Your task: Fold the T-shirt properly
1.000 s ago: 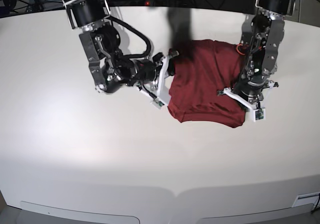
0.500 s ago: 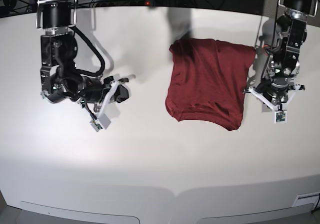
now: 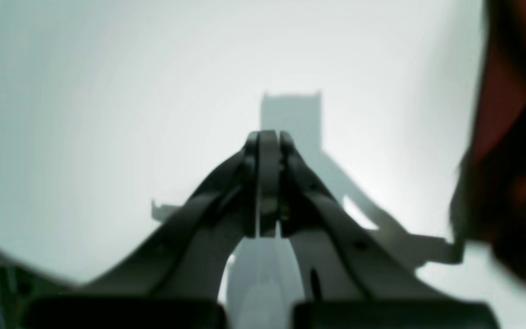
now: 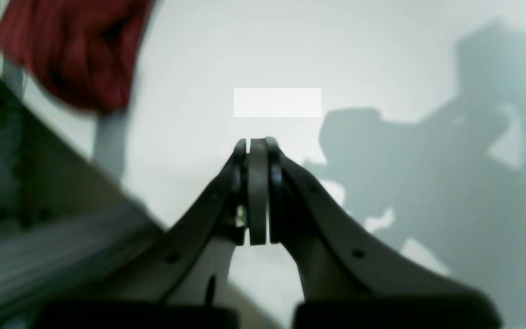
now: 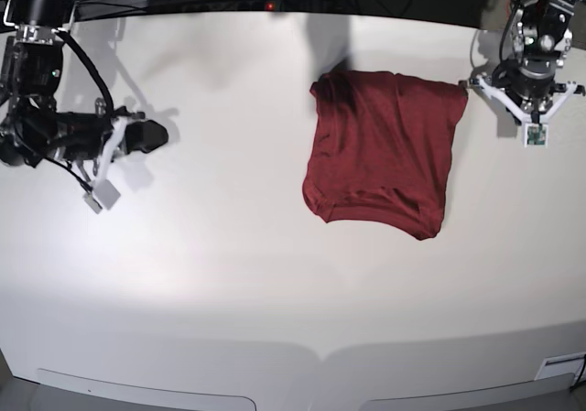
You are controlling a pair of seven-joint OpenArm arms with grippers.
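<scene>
T-shirt (image 5: 383, 153) folded; wrist views blurred, fingers (image 3: 267, 155) seemingly together.

Thin maroon cloth on a matt white table

The T-shirt (image 5: 383, 153) looks soft, wrinkled; the table (image 5: 275, 274) smooth, faintly sheened

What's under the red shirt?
The T-shirt lies folded on the white table. Only table shows around it; anything beneath the cloth is covered, so I cannot tell.
</scene>
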